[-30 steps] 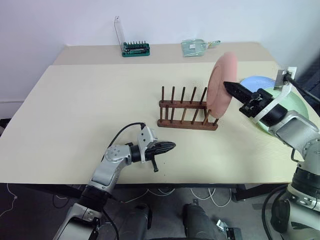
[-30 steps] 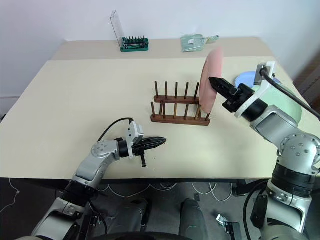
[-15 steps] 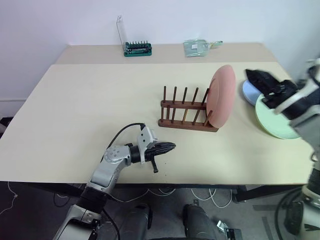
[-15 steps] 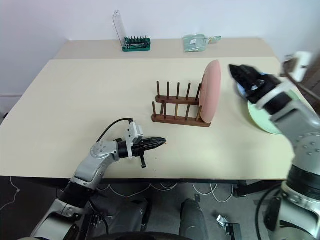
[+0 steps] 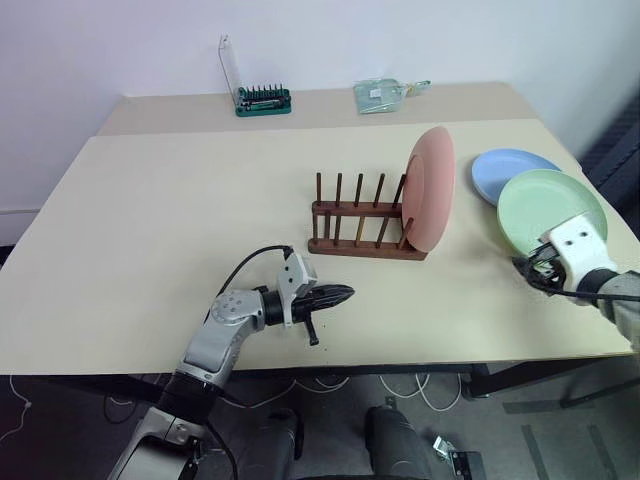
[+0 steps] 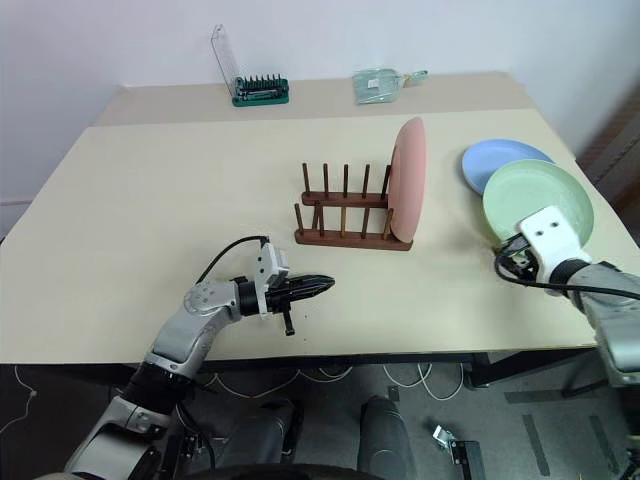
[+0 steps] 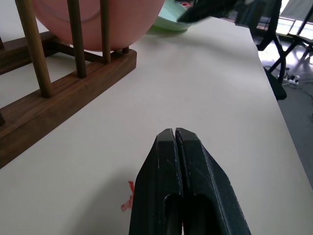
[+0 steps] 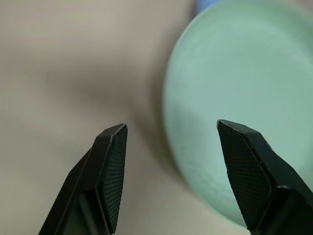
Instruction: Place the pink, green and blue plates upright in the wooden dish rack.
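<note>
Beige tabletop (image 5: 180, 200) ran back to a white wall. Over its near right edge the right gripper (image 8: 171, 171) hung with its fingers spread wide and empty, the rim of the green plate (image 5: 550, 205) just ahead of them. That plate lay flat, overlapping the blue plate (image 5: 505, 170) behind it. Further left, the pink plate (image 5: 430, 188) stood upright at the right end of the wooden dish rack (image 5: 360, 225). The left gripper (image 7: 177, 161), pressed shut and holding nothing, pointed level to the right, past the near side of the rack.
</note>
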Tool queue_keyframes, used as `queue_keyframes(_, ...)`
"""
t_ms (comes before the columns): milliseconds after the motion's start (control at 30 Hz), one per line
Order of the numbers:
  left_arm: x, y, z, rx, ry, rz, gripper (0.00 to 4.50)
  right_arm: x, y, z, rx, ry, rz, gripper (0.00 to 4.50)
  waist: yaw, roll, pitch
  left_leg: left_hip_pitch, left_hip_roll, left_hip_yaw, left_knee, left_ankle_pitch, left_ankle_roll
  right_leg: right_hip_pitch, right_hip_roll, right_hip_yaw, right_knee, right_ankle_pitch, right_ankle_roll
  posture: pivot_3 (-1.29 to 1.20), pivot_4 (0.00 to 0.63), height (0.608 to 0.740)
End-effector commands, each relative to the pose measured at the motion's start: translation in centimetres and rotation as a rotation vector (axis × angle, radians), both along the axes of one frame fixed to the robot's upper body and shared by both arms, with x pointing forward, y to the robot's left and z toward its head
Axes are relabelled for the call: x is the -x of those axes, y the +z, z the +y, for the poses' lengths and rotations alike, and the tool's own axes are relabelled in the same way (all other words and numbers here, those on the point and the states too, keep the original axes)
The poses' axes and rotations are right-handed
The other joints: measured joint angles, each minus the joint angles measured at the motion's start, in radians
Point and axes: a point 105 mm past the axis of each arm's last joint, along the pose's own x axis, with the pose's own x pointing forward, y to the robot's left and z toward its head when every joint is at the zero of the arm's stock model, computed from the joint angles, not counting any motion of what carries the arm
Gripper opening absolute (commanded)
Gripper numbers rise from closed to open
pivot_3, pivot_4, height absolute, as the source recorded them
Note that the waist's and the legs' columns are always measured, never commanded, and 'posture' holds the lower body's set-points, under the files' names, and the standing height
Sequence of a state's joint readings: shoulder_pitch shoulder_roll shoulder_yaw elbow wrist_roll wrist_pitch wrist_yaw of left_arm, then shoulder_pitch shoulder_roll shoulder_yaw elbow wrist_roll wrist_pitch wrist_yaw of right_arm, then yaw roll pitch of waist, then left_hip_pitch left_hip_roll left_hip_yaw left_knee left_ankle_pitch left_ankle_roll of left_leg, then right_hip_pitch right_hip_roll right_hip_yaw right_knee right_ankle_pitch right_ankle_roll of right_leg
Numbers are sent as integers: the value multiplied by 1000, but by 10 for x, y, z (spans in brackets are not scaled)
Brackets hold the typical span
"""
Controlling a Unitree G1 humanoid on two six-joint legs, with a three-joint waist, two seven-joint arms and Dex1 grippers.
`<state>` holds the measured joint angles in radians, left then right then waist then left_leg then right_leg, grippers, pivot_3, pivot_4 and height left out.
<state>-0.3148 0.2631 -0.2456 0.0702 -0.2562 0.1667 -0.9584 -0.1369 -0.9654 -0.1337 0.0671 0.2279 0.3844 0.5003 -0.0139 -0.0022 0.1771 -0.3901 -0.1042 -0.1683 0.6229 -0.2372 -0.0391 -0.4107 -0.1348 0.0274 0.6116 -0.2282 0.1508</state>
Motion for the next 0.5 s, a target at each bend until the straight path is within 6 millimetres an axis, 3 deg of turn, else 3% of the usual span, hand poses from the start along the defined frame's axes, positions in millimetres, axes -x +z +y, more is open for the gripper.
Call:
queue_keyframes(33, 1, 9, -2, 20, -11, -34, 0, -10, 4, 1, 53, 23, -33, 2939, 3, 0, 0, 0, 0, 0, 0, 0, 0, 0, 0, 0, 0, 0, 0, 0, 150, 740)
queue_keyframes(133, 1, 8, -1, 23, 0, -31, 0, -25, -7, -11, 134, -47, -51, 2939, 3, -1, 0, 0, -1, -1, 1, 0, 0, 0, 0, 0, 0, 0, 0, 0, 150, 740)
queue_keyframes(200, 1, 8, 0, 24, 7, -32, 0, -27, -13, -13, 156, -46, -38, 2437, 3, 0, 0, 0, -1, -1, 1, 0, 0, 1, 0, 0, 0, 0, 0, 0, 150, 740)
queue_keyframes(367, 2, 7, 2, 29, 25, -21, 0, -24, -7, -11, 170, -17, -64, 88, 4, 0, 0, -1, -1, -2, 1, 0, 0, 1, 0, 0, 0, 0, 0, 0, 150, 740)
queue_keyframes(500, 3, 7, 2, 29, 26, -22, 0, -19, 6, -13, 229, -15, -110, 35, 4, 0, 0, 0, -1, -2, 1, 0, 0, 1, 0, 0, 0, 0, 0, 0, 150, 740)
